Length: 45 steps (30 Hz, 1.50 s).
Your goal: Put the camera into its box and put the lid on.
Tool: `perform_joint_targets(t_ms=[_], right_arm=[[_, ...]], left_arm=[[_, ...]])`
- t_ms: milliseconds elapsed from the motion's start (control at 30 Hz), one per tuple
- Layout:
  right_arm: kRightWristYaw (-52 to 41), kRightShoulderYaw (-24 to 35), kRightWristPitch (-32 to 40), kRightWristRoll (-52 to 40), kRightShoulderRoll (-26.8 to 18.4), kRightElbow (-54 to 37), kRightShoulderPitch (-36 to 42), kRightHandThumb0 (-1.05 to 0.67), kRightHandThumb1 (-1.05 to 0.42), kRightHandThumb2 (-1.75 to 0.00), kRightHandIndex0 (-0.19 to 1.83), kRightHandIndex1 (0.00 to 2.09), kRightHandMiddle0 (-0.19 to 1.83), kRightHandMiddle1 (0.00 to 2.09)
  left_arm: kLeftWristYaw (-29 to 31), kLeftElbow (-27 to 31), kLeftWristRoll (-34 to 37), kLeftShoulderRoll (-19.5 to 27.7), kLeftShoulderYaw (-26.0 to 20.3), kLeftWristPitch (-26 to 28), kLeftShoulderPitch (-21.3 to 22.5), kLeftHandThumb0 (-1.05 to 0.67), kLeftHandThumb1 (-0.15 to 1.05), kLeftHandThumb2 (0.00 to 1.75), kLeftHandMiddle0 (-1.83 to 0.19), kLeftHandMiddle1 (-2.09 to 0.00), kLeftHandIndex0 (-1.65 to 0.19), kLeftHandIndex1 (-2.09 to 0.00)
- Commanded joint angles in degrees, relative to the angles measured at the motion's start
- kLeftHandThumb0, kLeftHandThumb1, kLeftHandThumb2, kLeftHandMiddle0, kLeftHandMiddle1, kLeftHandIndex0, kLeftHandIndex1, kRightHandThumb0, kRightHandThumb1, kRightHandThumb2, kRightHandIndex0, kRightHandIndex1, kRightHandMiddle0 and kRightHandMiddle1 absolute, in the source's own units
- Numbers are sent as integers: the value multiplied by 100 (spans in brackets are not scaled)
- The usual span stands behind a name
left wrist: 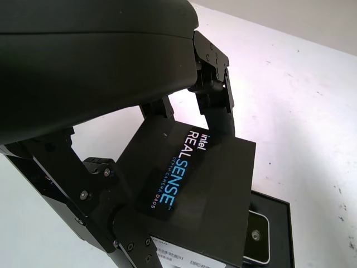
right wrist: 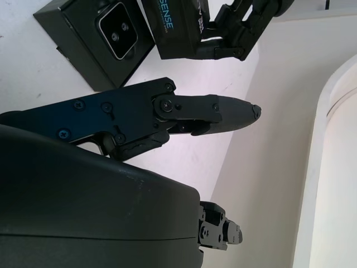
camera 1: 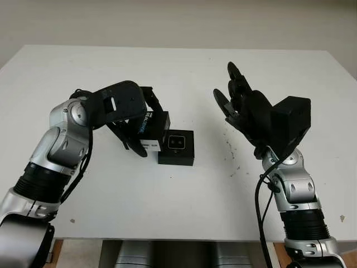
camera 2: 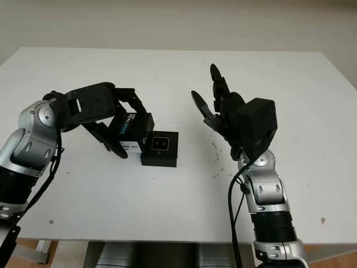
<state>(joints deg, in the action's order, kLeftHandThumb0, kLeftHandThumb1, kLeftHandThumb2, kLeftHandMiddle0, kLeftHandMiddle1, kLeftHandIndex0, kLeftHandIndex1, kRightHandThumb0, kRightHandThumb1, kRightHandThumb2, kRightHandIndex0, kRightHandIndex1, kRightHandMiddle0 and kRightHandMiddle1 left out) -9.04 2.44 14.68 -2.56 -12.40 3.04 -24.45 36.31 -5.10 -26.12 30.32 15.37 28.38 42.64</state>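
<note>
Your left hand grips the lid beside the box.
The camera sits inside; your right hand is open, well apart above the desk.

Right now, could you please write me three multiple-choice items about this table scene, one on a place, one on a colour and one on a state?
1. Where does the camera lie?
A. In the open box on the table
B. In the right hand
C. On the table's far edge

2. What colour is the lid?
A. White
B. Black
C. Red

3. What is the right hand doing?
A. Gripping the lid
B. Gripping the camera
C. Holding nothing

Answers:
1 A: the camera sits inside the black box on the white table.
2 B: the lid, printed REALSENSE, is black and is clasped by the left hand beside the box, tilted and not yet on it.
3 C: the right hand is raised above the table to the box's right, open, with nothing in it.
</note>
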Motion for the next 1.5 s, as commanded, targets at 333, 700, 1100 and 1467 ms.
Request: perform_joint_targets(t_ms=[333,700,1100,1467], right_arm=[[145,36,-240,-26,134,-300,91,-71,-105,-37,-13,6,-6,7],[168,53,-197,-105,194,-521,150,-70,-105,-36,-13,6,-5,8],[215,54,-236,-192,287,-585,164,-68,-105,-36,-13,6,-5,8],[304,113,-176,-308,381,-651,135,-67,-105,-36,-15,5,-7,7]], left_arm=[[-478,-286,-88,-450,65,426,296,-13,93,6,-46,-137,-34,-139],[-578,-261,0,-602,105,500,241,-12,94,5,-43,-137,-35,-143],[-562,-157,93,-591,213,581,106,-11,93,5,-44,-138,-34,-151],[-653,-204,87,-711,358,797,45,-11,91,5,-46,-131,-39,-139]])
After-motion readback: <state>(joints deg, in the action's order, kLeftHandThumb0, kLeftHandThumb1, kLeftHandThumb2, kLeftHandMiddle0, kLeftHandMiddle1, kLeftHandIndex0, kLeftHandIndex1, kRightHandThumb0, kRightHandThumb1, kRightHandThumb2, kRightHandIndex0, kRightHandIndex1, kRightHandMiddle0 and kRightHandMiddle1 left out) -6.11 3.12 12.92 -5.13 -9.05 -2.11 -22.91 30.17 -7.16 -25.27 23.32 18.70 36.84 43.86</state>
